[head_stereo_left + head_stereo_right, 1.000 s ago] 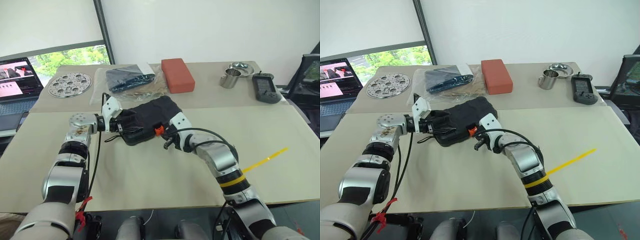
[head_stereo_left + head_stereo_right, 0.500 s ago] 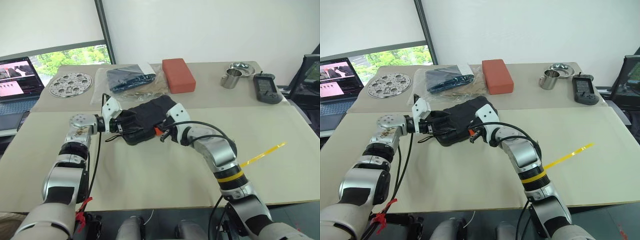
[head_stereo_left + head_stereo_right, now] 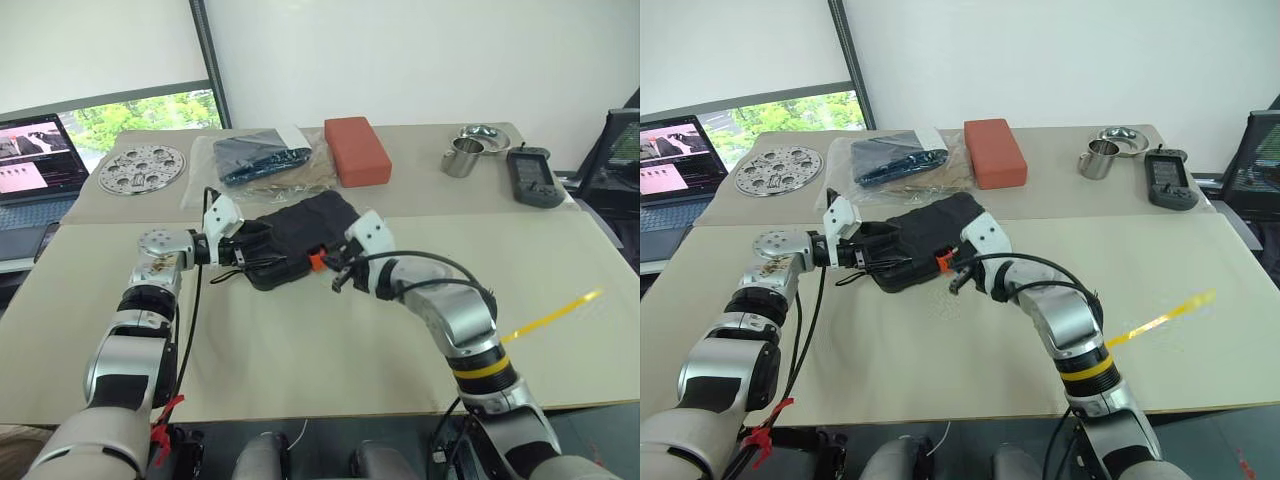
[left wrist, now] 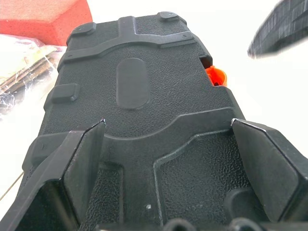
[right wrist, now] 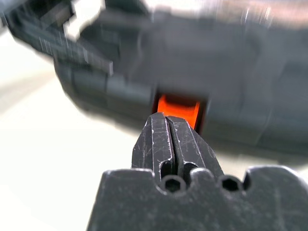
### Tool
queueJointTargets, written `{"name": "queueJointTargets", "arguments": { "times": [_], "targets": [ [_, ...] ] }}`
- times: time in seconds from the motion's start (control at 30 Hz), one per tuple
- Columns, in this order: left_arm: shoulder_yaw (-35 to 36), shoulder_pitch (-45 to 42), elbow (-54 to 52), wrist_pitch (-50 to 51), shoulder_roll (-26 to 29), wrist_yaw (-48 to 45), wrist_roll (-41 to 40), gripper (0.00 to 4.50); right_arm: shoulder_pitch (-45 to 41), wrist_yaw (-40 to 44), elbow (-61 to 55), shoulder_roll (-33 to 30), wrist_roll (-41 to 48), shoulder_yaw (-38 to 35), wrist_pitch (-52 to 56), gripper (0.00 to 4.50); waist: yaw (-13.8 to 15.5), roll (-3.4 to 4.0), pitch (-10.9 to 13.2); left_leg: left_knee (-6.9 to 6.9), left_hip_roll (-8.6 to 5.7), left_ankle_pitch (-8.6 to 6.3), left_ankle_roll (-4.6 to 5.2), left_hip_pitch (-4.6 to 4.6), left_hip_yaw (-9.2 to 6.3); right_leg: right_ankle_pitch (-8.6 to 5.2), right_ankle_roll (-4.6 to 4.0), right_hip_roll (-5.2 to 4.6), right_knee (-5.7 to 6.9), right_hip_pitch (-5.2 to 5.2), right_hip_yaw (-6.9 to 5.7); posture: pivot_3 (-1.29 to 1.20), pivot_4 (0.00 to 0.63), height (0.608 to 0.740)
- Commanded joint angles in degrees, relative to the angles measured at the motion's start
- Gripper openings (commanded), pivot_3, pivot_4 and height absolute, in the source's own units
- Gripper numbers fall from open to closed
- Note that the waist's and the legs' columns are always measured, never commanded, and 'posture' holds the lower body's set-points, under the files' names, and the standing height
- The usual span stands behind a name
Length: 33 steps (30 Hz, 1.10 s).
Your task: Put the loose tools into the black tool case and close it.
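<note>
Beige table (image 3: pixel 300 350), 2 slabs meeting along a seam, white wall behind. 1 black case (image 3: pixel 296 232) lies shut near the seam, ribbed shell up, 1 orange latch (image 3: pixel 317 260) on its near edge. Loose tools: 0 visible on the table.

Left gripper (image 3: pixel 250 258) is spread wide, 1 finger (image 4: pixel 82 163) on each side of the case's left end; the wrist view shows the shell running between them. Contact with the shell cannot be confirmed. Right gripper (image 3: pixel 338 283) is clenched on nothing, its 2 fingers pressed together, tips just short of the latch and apart from it.

Far slab: 1 perforated metal disc (image 3: pixel 141 167), 1 clear bag (image 3: pixel 262 157) with dark contents hard to make out, 1 red-orange block (image 3: pixel 355 150), 1 steel cup (image 3: pixel 461 157), 1 steel bowl (image 3: pixel 484 133) partly behind the cup, 1 dark handheld (image 3: pixel 531 176). 1 laptop (image 3: pixel 36 165) is cut off at the left edge. 1 yellow strip (image 3: pixel 555 311) lies blurred at the right.
</note>
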Motion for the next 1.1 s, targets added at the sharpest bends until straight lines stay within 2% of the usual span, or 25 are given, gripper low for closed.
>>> {"name": "queueJointTargets", "arguments": {
  "times": [0.03, 0.33, 0.5, 0.67, 0.87, 0.93, 1.0, 1.07, 1.1],
  "targets": [
    [-0.09, 0.47, -0.83, -0.2, 0.37, 0.22, 0.37, 4.5, -1.19, -0.29, 0.68, 0.63, -0.45, 0.01, -1.56, 0.05, 0.07, 0.0, 0.0, 0.0, 0.0, 0.0, 0.0, 0.0, -0.01, 0.0, 0.0, 0.0, 0.0, 0.0, 0.0, 0.0, 0.15, 0.74],
    [0.12, 0.88, -1.25, -0.11, 0.81, 0.42, 0.31, 4.5, -6.08, -2.13, 11.94, 3.8, -3.0, -0.02, -7.48, 0.05, -0.06, 0.0, 0.0, 0.01, 0.0, 0.0, 0.0, 0.03, 0.01, 0.0, 0.0, 0.02, 0.02, 0.0, 0.0, 0.0, 0.15, 0.74],
    [0.14, 1.06, -1.47, -0.05, 0.86, 0.52, 0.25, 4.5, -7.51, -2.09, 14.28, 4.99, -3.64, -0.48, -9.67, 0.05, -0.54, 0.0, 0.0, 0.02, 0.04, 0.02, -0.02, 0.09, 0.02, 0.0, 0.0, 0.04, 0.06, 0.0, 0.0, 0.0, 0.15, 0.74],
    [0.51, 1.62, -2.24, 0.27, 0.82, 1.03, -0.15, 4.5, -3.93, -0.48, 8.82, 2.67, -3.22, -0.97, -8.29, 0.05, -0.73, 0.0, 0.0, 0.01, 0.17, 0.02, -0.03, 0.06, 0.02, 0.0, 0.0, 0.06, 0.07, 0.0, -0.01, 0.0, 0.15, 0.74],
    [4.75, 5.97, -11.39, 4.91, 1.3, 2.57, -5.61, 4.5, 5.61, 4.99, -2.8, -5.28, -0.36, -3.79, -11.88, 0.05, -0.65, -0.01, 0.01, -0.01, 0.18, 0.0, -0.01, -0.04, 0.03, 0.0, 0.0, 0.01, -0.02, 0.01, 0.0, 0.0, 0.15, 0.74],
    [7.31, 9.78, -18.45, 9.48, 1.71, 4.35, -8.87, 4.5, 9.23, 6.45, -4.37, -7.89, 0.48, -7.07, -15.54, 0.47, -0.84, -0.02, 0.03, 0.0, 0.22, 0.0, -0.01, -0.02, 0.05, 0.0, 0.0, 0.03, -0.04, 0.01, 0.0, 0.0, 0.15, 0.74],
    [10.18, 16.67, -30.28, 16.13, 2.27, 5.81, -13.86, 4.5, 13.56, 8.23, -5.42, -10.32, 2.73, -12.52, -19.63, 0.99, -0.99, -0.02, 0.04, -0.01, 0.26, 0.0, -0.01, 0.0, 0.04, 0.0, 0.0, 0.06, -0.04, 0.03, 0.01, 0.0, 0.15, 0.74],
    [11.75, 22.8, -40.71, 21.79, 2.36, 8.1, -17.42, 4.5, 16.84, 9.97, -5.05, -12.63, 3.98, -15.85, -22.88, 1.81, -0.98, -0.03, 0.04, -0.04, 0.29, -0.01, -0.02, 0.07, 0.03, 0.0, 0.01, 0.06, -0.09, 0.14, 0.03, 0.0, 0.15, 0.74],
    [12.29, 25.76, -45.64, 24.49, 2.27, 9.4, -19.09, 4.5, 18.47, 11.2, -4.49, -13.93, 4.18, -16.94, -24.91, 2.06, -0.93, -0.03, 0.06, -0.02, 0.29, -0.01, -0.02, 0.09, 0.03, 0.0, 0.01, 0.05, -0.09, 0.17, 0.03, 0.0, 0.15, 0.74]
  ]
}}
